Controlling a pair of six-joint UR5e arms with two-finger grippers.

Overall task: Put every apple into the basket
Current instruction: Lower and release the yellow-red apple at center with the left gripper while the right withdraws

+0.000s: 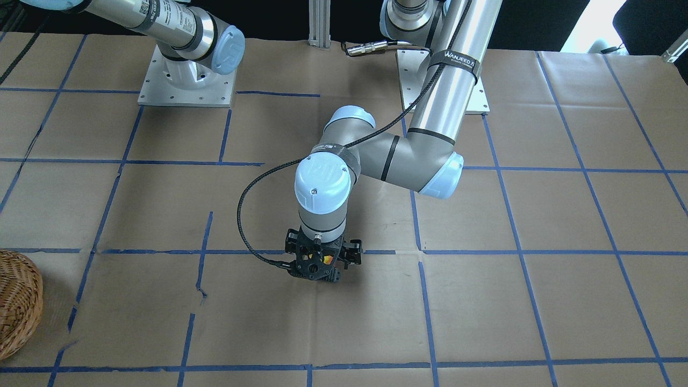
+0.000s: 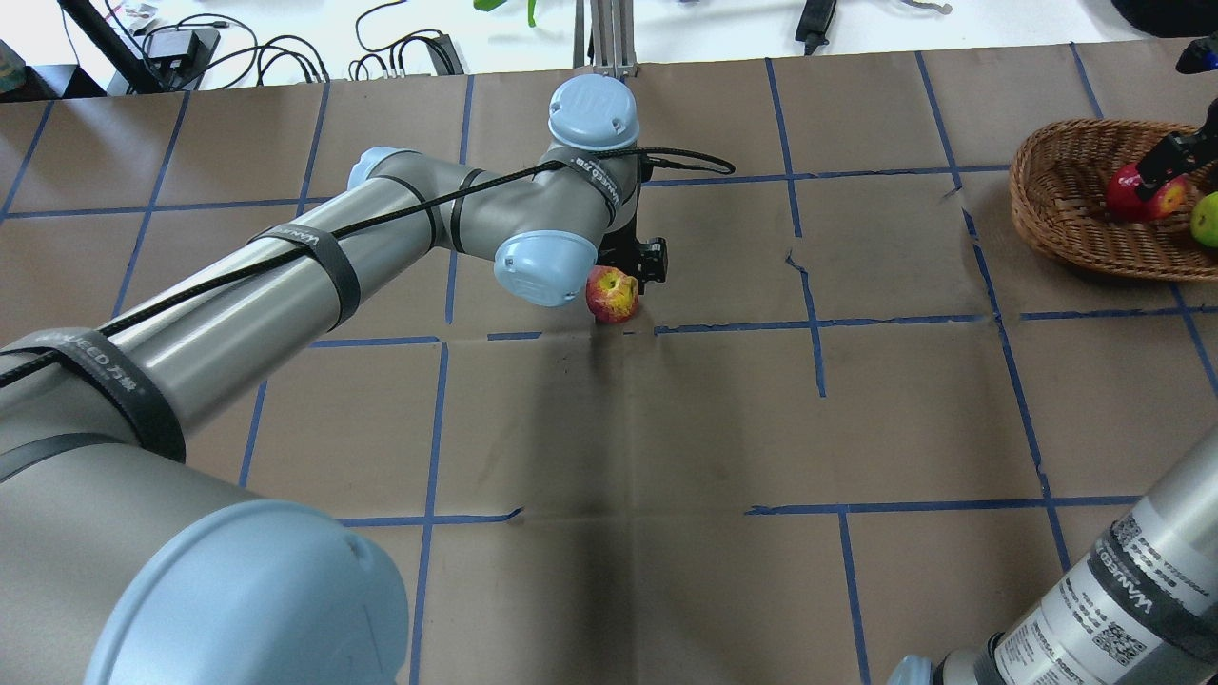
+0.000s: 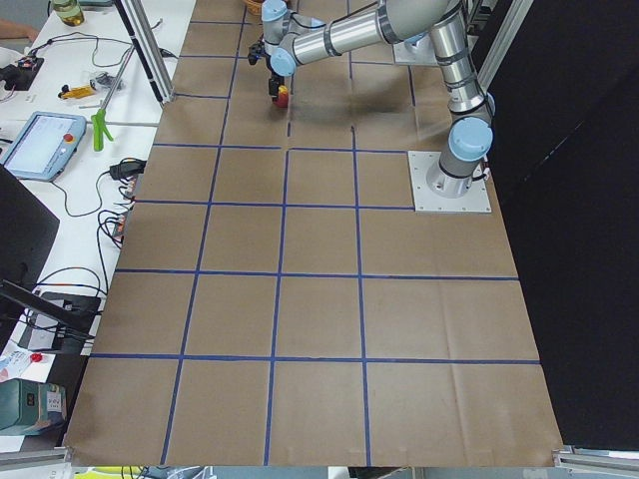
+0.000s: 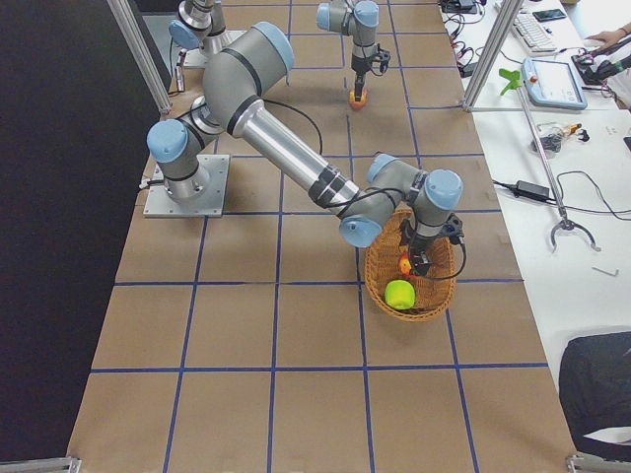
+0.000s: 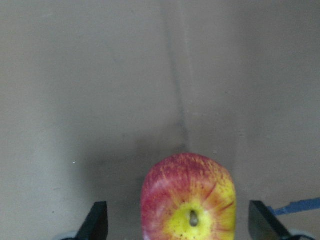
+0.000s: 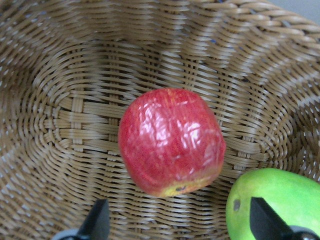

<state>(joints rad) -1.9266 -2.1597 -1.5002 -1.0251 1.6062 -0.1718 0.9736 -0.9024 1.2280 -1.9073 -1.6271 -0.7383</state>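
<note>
Last apple: left hand open above it, the other two in the basket.
Brown paper-covered counter point(image 2: 666, 428); round light-brown wicker basket point(image 2: 1047, 214) at its 2 o'clock, overhead view. Right hand point(image 6: 177, 225) hangs spread above the basket, gripping nothing. Left hand point(image 5: 180, 225) is spread near counter centre. The basket holds a glossy red apple point(image 6: 171, 141), with a bright green apple point(image 6: 272, 205) at its 4 o'clock. The red-and-yellow blushed apple point(image 2: 612, 294) sits on the counter between the left fingers, untouched. Likely next: left hand withdraws open, leaving the apple on the counter.
</note>
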